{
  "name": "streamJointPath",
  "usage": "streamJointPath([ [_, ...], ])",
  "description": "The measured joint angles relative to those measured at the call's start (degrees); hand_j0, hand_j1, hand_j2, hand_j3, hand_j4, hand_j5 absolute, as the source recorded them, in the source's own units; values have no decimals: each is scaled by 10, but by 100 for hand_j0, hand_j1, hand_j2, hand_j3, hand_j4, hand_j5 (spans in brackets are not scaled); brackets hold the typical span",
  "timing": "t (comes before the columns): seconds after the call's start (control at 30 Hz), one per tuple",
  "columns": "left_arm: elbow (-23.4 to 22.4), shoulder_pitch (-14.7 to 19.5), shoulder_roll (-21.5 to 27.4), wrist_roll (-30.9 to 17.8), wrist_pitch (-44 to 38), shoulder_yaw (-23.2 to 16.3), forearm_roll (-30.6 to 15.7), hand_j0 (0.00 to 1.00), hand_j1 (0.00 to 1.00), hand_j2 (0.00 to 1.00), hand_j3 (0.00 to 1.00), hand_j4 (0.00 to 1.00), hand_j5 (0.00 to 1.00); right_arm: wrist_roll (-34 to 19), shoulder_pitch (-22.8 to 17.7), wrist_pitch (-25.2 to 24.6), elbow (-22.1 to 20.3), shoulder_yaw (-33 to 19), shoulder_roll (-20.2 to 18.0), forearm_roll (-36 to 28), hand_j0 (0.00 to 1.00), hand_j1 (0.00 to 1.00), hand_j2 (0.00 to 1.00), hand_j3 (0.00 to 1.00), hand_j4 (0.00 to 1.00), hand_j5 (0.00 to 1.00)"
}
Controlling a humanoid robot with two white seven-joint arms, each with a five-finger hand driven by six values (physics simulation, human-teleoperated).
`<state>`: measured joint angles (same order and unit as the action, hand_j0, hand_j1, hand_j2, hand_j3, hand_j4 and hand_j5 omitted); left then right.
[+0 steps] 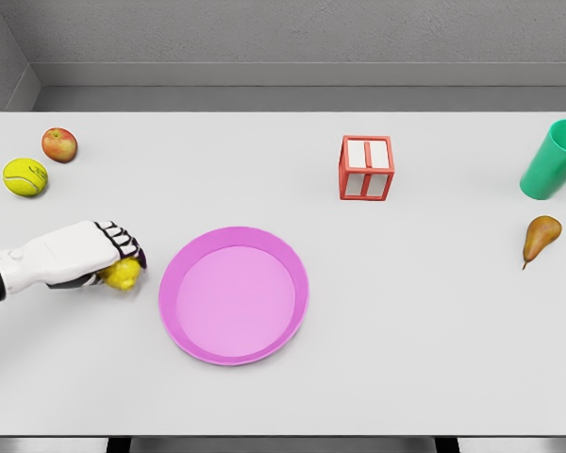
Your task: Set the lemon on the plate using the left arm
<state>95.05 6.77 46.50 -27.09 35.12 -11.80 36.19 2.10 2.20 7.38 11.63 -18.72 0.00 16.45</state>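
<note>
— Got the lemon (124, 275) yet?
— My left robot hand (108, 253) curls over it on the bench (406, 321), just left of the plate (234, 295). Probably gripped; I can't tell. Lifting and placing remain.

Apple (59, 144), tennis ball (24, 176), cube (366, 168), cup (554, 159), pear (540, 238)

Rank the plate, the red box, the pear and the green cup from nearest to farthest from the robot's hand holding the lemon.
From the left hand:
1. Plate, just to its right.
2. Red box, farther back, past the middle.
3. Pear, far right.
4. Green cup, far right edge, behind the pear.
</note>
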Motion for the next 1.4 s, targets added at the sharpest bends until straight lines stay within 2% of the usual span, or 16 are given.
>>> streamJointPath([
  [0.1,-3,3,-2,0,0,6,-12,40,40,40,40,40,40,0,0,0,0,0,0,0,100,100,100,100,100,100],
  [0.33,0,36,-16,0,0,11,-33,40,40,40,40,40,40,0,0,0,0,0,0,0,100,100,100,100,100,100],
  [0.5,1,40,-32,0,0,6,-44,40,40,40,40,40,40,0,0,0,0,0,0,0,100,100,100,100,100,100],
  [0.73,18,54,-67,-2,1,-35,-45,41,41,41,41,41,41,0,0,0,0,0,0,0,100,100,100,100,100,100],
  [0.8,28,71,-73,-2,0,-60,-46,41,41,41,41,41,41,0,0,0,0,0,0,0,100,100,100,100,100,100],
  [0.97,36,72,-88,-11,0,-86,-39,44,44,44,44,44,44,0,0,0,0,0,0,0,100,100,100,100,100,100],
  [1.0,37,73,-92,-14,0,-89,-34,46,46,46,46,46,46,0,0,0,0,0,0,0,100,100,100,100,100,100],
  [1.03,37,77,-98,-16,0,-93,-29,63,63,63,63,63,63,0,0,0,0,0,0,0,100,100,100,100,100,100],
  [1.07,38,81,-103,-17,0,-97,-24,94,94,94,94,94,94,0,0,0,0,0,0,0,100,100,100,100,100,100],
  [1.13,38,84,-110,-17,0,-101,-17,100,100,100,100,100,100,0,0,0,0,0,0,0,100,100,100,100,100,100],
  [1.3,37,93,-111,-17,0,-102,-13,100,100,100,100,100,100,0,0,0,0,0,0,0,100,100,100,100,100,100],
  [1.33,35,92,-110,-17,0,-95,-13,100,100,100,100,100,100,0,0,0,0,0,0,0,100,100,100,100,100,100],
  [1.4,16,82,-105,-17,0,-46,-16,100,100,100,100,100,100,0,0,0,0,0,0,0,100,100,100,100,100,100],
])
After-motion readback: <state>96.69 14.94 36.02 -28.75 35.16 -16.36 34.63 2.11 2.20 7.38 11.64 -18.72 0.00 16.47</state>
